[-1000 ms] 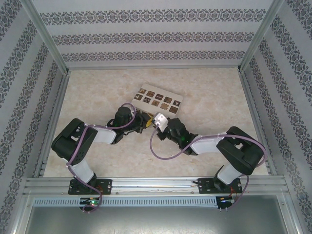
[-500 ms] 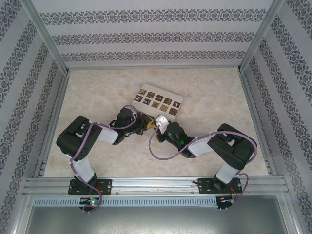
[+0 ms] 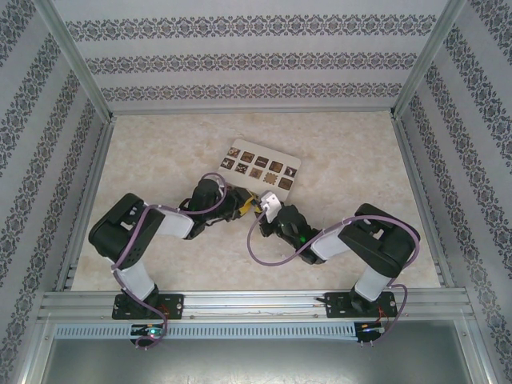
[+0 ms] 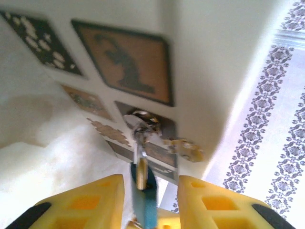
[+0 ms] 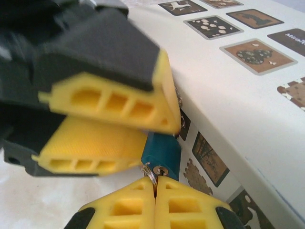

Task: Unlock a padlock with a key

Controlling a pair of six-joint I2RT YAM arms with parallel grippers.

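Sitting mid-frame on the surface (image 3: 160, 160) is the beige box (image 3: 260, 166); just below it the left claw (image 3: 243, 205) is a bit wide around the blue padlock (image 4: 143, 202). The right claw (image 5: 155, 183) pinches only a silver ring (image 5: 150, 171) under it, so the padlock may swing and drop.

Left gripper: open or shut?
Open: the left gripper has its yellow fingers apart, with gaps on both sides of the small teal-blue padlock between them.

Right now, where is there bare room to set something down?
Bare table between beige box and back wall, and in both far corners. Crowded where left arm and right arm meet the padlock by the box.
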